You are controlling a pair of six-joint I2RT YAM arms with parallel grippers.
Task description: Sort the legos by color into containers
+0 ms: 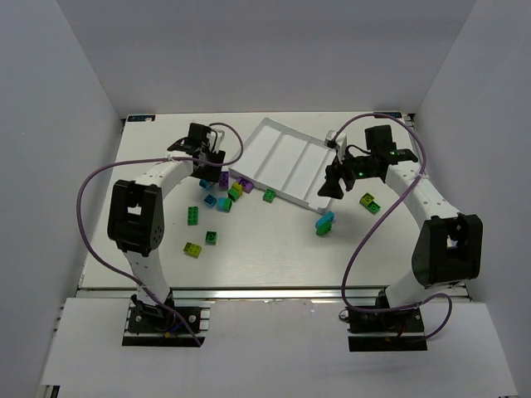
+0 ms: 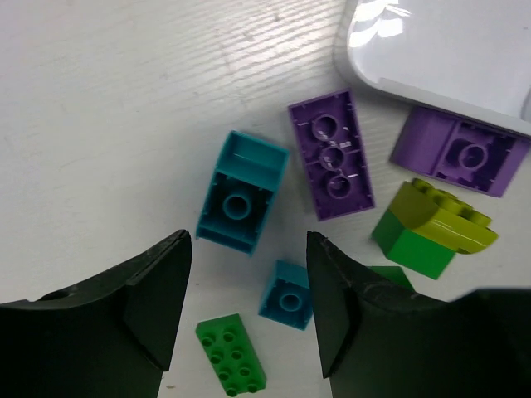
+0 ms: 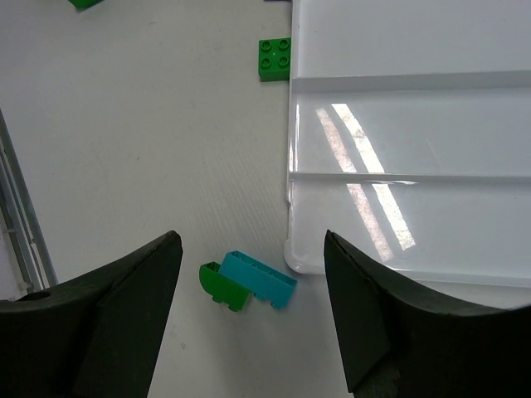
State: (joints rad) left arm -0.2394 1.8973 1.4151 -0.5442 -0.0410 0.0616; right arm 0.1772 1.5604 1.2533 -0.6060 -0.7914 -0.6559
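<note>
The white tray [image 1: 286, 157] lies tilted at the back middle, its long compartments [image 3: 415, 124] side by side. My left gripper [image 1: 211, 168] [image 2: 247, 249] hangs open over a cluster of legos: a cyan brick [image 2: 241, 195], two purple bricks [image 2: 332, 153] [image 2: 460, 153], a yellow-green piece on a green one [image 2: 436, 228], a small cyan brick [image 2: 289, 296] and a green brick [image 2: 232, 355]. My right gripper [image 1: 332, 187] [image 3: 250, 245] is open above the tray's near corner. A joined cyan [image 3: 259, 279] and green [image 3: 220, 286] pair lies below it. Neither gripper holds anything.
Loose bricks lie apart on the table: green ones [image 1: 193, 215] [image 1: 211, 238] [image 1: 270, 196], a yellow-green one [image 1: 192, 249], and a yellow-green and green one [image 1: 370, 202] at the right. White walls enclose the table on three sides.
</note>
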